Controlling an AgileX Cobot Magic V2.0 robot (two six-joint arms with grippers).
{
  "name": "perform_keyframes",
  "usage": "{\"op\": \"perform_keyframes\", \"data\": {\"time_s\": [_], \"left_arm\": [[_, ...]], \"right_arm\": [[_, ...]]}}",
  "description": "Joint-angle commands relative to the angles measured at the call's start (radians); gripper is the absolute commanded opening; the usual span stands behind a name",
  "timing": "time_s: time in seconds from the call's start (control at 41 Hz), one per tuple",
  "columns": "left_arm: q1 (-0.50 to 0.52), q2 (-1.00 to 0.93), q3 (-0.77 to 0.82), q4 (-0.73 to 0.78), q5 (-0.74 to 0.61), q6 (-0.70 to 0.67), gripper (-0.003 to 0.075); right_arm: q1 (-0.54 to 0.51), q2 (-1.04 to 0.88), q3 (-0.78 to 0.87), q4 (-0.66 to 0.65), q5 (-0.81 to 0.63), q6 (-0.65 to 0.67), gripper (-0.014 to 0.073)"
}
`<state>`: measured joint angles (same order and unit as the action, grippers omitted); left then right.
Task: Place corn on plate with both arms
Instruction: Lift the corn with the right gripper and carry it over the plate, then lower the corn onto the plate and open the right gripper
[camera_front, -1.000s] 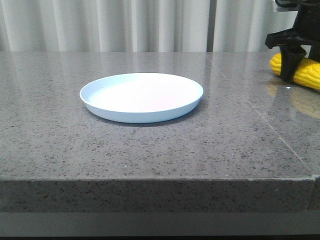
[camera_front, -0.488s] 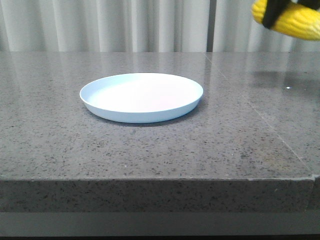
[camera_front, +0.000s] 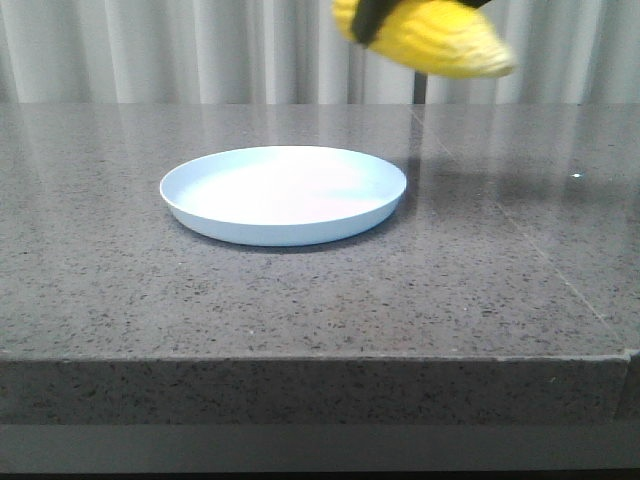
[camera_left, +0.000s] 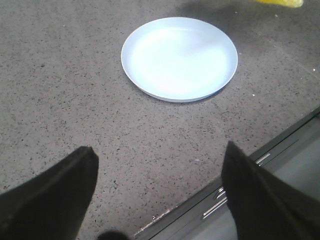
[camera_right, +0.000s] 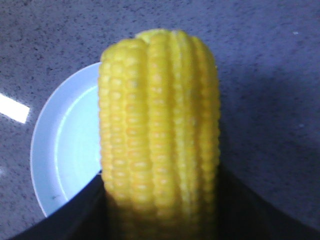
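Note:
The bright yellow corn (camera_front: 435, 38) hangs in the air above the table, just right of and behind the plate. A black finger (camera_front: 371, 20) of my right gripper wraps it near its left end. In the right wrist view the corn (camera_right: 160, 115) fills the middle, clamped between the dark jaws of the right gripper (camera_right: 160, 205). The pale blue-white plate (camera_front: 283, 190) lies bare on the grey stone table; it also shows in the right wrist view (camera_right: 60, 150) under the corn's side. My left gripper (camera_left: 159, 148) is open and holds nothing, above the table's front edge, short of the plate (camera_left: 179, 55).
The speckled grey stone table (camera_front: 300, 300) has a seam (camera_front: 520, 235) running across its right part. Its front edge (camera_left: 240, 167) drops off beside the left gripper. White curtains (camera_front: 200, 50) hang behind.
My right gripper lifted the corn off the table at the far right and carried it up and left, to near the plate's right rim. The plate has not moved.

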<state>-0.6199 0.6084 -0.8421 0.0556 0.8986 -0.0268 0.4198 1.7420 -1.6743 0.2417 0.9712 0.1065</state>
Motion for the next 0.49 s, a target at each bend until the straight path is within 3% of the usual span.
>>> {"op": "perform_keyframes", "data": {"time_s": [0.0, 0.317, 0.463], "left_arm": [[-0.005, 0.002, -0.024, 0.001, -0.074, -0.011, 0.0512], [-0.005, 0.002, -0.024, 0.001, -0.074, -0.011, 0.0512], [-0.005, 0.002, -0.024, 0.001, -0.074, -0.011, 0.0512]], "right_arm": [[0.038, -0.011, -0.035, 0.018, -0.101, 0.081, 0.0268], [0.090, 0.115, -0.035, 0.026, -0.212, 0.220, 0.0285], [0.090, 0.145, -0.035, 0.032, -0.234, 0.233, 0.0421]]}}
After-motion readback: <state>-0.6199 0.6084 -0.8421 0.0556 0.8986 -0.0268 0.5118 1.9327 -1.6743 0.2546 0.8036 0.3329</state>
